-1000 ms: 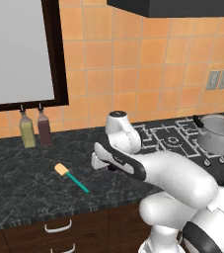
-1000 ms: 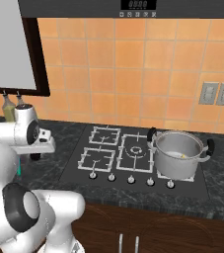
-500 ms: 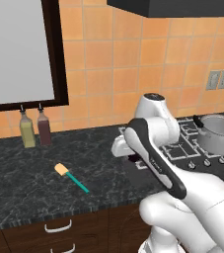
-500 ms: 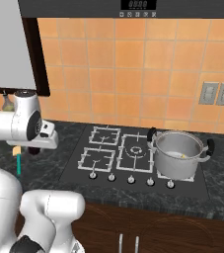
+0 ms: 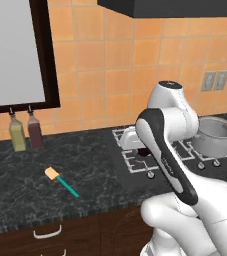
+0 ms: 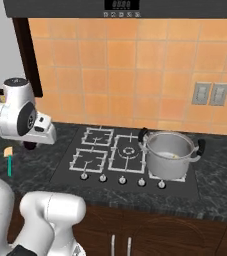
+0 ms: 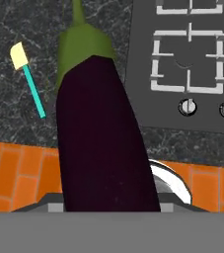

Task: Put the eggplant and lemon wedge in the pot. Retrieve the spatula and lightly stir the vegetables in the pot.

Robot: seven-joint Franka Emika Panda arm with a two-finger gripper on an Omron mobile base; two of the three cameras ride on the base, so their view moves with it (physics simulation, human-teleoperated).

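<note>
A glossy dark purple eggplant (image 7: 101, 138) with a green stem cap looms close in the hand view and hides the fingertips. My gripper (image 6: 30, 146) is shut on it, hanging above the counter just left of the stove, and it peeks out dark behind my forearm as the gripper (image 5: 144, 151). The steel pot (image 6: 169, 155) with black handles stands on the stove's front right burner, seen also as the pot (image 5: 216, 135); a small yellow piece (image 6: 174, 156) lies inside it. The teal-handled spatula (image 5: 62, 181) lies flat on the counter, seen too as the spatula (image 7: 28, 81) and the spatula (image 6: 8, 161).
The black gas stove (image 6: 110, 155) has raised grates and a row of front knobs (image 6: 122, 180). Two bottles (image 5: 26, 131) stand against the tiled wall at the counter's back left. A wall outlet (image 6: 210, 93) sits above the pot.
My arm has swung right, from over the counter near the spatula to the stove's left edge, with the eggplant in the gripper. Spatula and pot have stayed put.
</note>
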